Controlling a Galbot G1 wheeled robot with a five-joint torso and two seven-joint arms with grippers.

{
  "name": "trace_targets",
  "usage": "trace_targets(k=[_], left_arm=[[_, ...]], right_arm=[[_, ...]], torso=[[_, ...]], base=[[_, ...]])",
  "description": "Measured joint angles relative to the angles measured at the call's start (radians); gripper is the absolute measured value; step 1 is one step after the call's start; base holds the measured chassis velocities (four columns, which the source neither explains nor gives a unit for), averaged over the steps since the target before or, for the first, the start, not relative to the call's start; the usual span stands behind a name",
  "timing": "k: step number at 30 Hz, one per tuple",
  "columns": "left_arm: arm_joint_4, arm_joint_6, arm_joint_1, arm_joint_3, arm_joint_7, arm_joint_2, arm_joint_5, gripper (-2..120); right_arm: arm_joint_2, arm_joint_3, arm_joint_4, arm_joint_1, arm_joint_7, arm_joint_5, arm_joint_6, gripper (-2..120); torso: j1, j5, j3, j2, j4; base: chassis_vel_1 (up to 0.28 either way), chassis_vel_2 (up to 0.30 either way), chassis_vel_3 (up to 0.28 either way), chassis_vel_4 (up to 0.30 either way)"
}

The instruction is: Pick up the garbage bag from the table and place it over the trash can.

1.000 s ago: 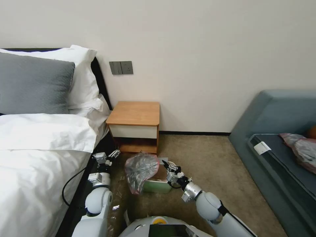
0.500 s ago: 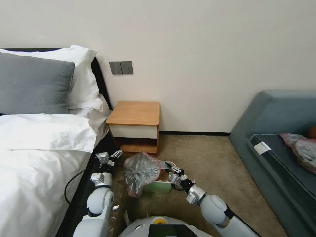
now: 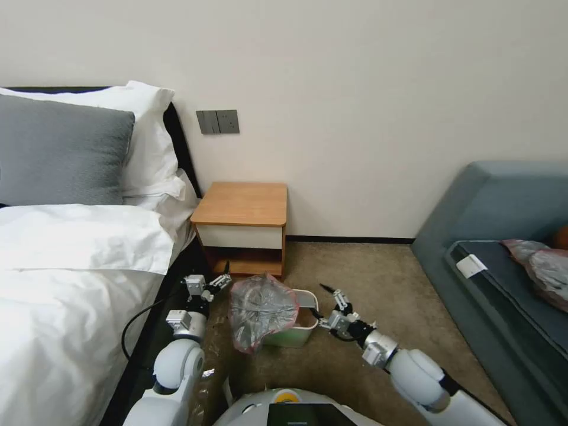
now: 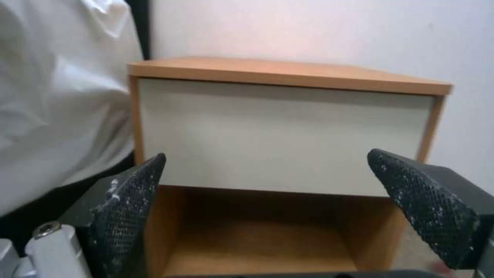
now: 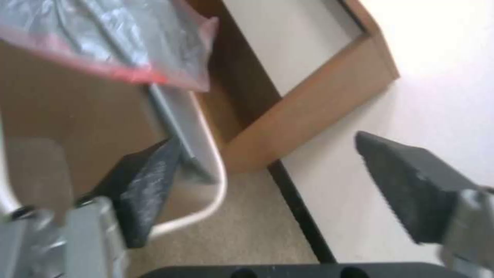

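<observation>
Head view: both sets of jaws stand wide and hold nothing. The right gripper point(image 3: 329, 302) hangs at 3 o'clock of the trash can point(image 3: 296, 337); the left gripper point(image 3: 214, 284) hovers at 9 o'clock of it, before the table point(image 3: 242, 204). The garbage bag point(image 3: 260, 307) lies slumped over the can's left half, its right rim bare. To seat it well, one judges, each gripper should pinch the pink edge and stretch it evenly outward over both sides.

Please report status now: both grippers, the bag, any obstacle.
Left gripper and right gripper: jaws open, holding nothing. Thin silvery-grey garbage bag with pink rim drapes over the pale green trash can, partly on. No obstacle seen.
</observation>
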Motion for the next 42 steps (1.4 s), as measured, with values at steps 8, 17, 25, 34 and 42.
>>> trace_targets(k=[8,17,25,34,42], left_arm=[[-0.009,0.001,0.004,0.025,0.002,0.003,0.007,100],[-0.052,0.038,0.038,0.060,0.002,0.025,-0.014,100],[-0.233,0.353,0.101,0.119,0.011,0.079,-0.313,100],[-0.213,0.349,0.138,0.138,-0.062,0.074,-0.309,99],[-0.184,0.427,0.117,0.167,-0.212,0.038,-0.316,99]], right_arm=[[0.025,-0.021,0.002,0.007,-0.016,0.035,0.000,100],[0.024,-0.019,-0.001,0.004,-0.018,0.023,0.007,100],[0.047,0.003,-0.003,0.002,-0.011,0.023,0.023,100],[0.061,0.015,-0.016,-0.007,-0.011,0.022,0.048,100],[0.066,0.014,-0.020,-0.013,-0.010,0.024,0.062,100]], torso=[[0.000,0.0003,0.000,0.000,0.0002],[0.000,0.0000,0.000,0.000,0.0002],[0.000,0.0005,0.000,0.000,0.0001],[0.000,-0.0001,0.000,0.000,0.0001],[0.000,0.0001,0.000,0.000,0.0001]], base=[[0.000,0.000,0.000,0.000],[0.000,0.000,0.000,0.000],[0.000,0.000,0.000,0.000],[0.000,0.000,0.000,0.000],[0.000,0.000,0.000,0.000]])
